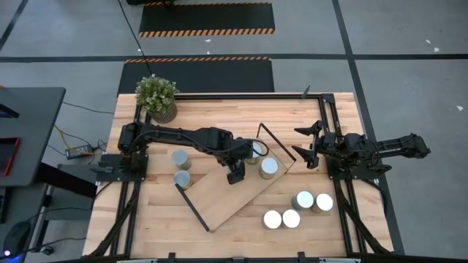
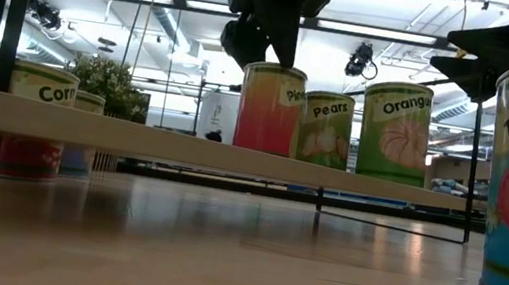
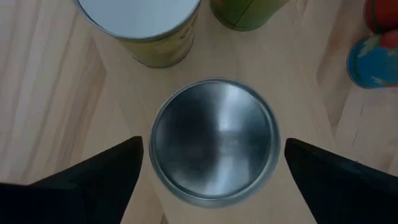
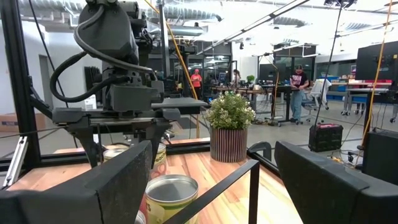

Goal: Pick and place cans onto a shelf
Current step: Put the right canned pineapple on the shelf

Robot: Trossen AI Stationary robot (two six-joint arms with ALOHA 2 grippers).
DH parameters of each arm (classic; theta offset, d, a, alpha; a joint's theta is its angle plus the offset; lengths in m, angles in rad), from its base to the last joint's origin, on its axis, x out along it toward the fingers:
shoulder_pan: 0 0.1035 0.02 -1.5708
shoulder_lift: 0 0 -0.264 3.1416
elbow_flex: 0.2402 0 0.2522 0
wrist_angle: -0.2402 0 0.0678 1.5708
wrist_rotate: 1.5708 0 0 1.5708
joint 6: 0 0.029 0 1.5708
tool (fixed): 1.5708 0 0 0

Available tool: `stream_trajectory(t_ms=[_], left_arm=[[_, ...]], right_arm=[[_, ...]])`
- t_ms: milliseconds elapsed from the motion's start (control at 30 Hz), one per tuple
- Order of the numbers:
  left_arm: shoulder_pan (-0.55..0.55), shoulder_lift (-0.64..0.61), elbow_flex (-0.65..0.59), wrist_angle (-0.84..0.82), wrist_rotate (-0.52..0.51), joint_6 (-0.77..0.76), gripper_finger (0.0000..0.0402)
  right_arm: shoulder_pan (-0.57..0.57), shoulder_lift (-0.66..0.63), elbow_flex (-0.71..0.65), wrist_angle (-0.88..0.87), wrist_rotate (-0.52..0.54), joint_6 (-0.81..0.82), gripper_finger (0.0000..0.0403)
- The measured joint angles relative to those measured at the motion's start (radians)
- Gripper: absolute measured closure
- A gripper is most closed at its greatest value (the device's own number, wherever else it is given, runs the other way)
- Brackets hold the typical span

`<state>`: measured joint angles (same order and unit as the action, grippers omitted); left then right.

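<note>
The shelf [image 1: 219, 196] lies slantwise across the table's middle, a light-wood board with black wire frames at its ends. Three cans stand upright on it: a pink one [image 2: 269, 109], a "Pears" one [image 2: 325, 128] and an "Orange" one [image 2: 395, 131]. My left gripper [image 3: 212, 149] hangs open, pointing down, right over the pink can's silver top [image 3: 214, 140]. Its fingers stand on either side of the can with a small gap on each side. My right gripper [image 1: 307, 144] waits open at the table's right edge, with nothing between its fingers.
Two cans [image 1: 181, 168] stand on the table left of the shelf, one behind the other. Several more [image 1: 296, 210] are grouped near the front right. A potted plant [image 1: 156, 96] stands at the far left corner. The shelf's wire frames [image 1: 276, 142] rise at both of its ends.
</note>
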<state>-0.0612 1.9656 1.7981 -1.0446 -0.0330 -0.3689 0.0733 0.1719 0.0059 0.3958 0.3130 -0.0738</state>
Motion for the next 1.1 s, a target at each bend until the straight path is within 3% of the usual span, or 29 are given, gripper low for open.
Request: stream_trajectory(t_ms=[467,733,833,967,1100], left_arm=[[0.009,-0.039,-0.001,-0.03,0.009,0.062,0.0004],[0.022,-0.066,-0.001,-0.058,-0.049,0.057,0.0004],[0.024,-0.087,0.0,-0.097,-0.125,0.066,0.0004],[0.039,-0.107,0.0,-0.172,-0.318,0.007,0.0004],[0.064,-0.103,-0.022,-0.177,-0.334,-0.07,0.0004]], right_arm=[[0.0,0.0,0.0,0.0,0.0,0.0,0.0056],[0.0,0.0,0.0,0.0,0.0,0.0,0.0056],[0.0,0.0,0.0,0.0,0.0,0.0,0.0056],[0.0,0.0,0.0,0.0,0.0,0.0,0.0056],[0.0,0.0,0.0,0.0,0.005,0.0,0.0056]])
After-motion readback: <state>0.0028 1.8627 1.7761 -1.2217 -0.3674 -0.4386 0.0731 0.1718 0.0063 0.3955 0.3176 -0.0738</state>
